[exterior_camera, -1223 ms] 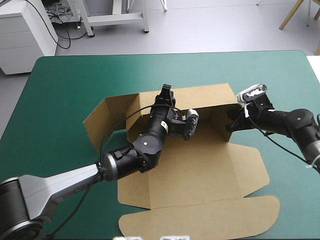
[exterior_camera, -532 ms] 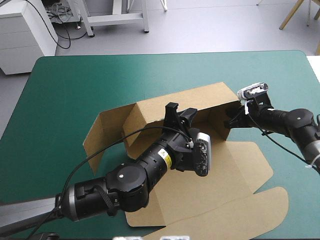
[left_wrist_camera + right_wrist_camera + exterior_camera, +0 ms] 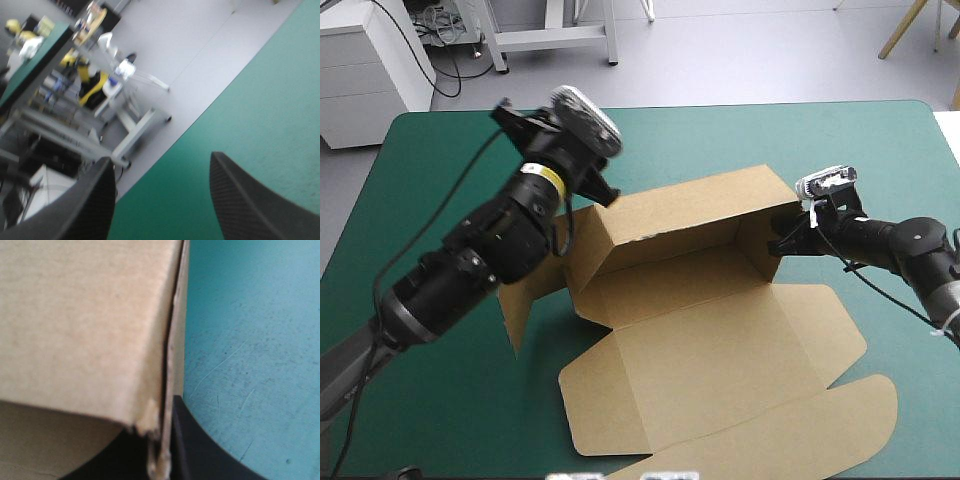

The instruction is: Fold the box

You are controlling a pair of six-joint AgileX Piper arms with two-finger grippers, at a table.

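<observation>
Though the brown cut-cardboard box lies mid teal-green worktop with lid panels flat, its rear wall now stands unaided, the right end effector pinching its right end wall, since the left end effector has swung up beyond, fingers apart, empty.

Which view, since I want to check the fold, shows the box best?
The high view: the whole box shows, back and side walls raised, front flaps flat. The right wrist view shows only one wall edge pinched in the right gripper. The left wrist view shows none of it, only the open left gripper, teal-green cover, and the floor and furniture beyond.
</observation>
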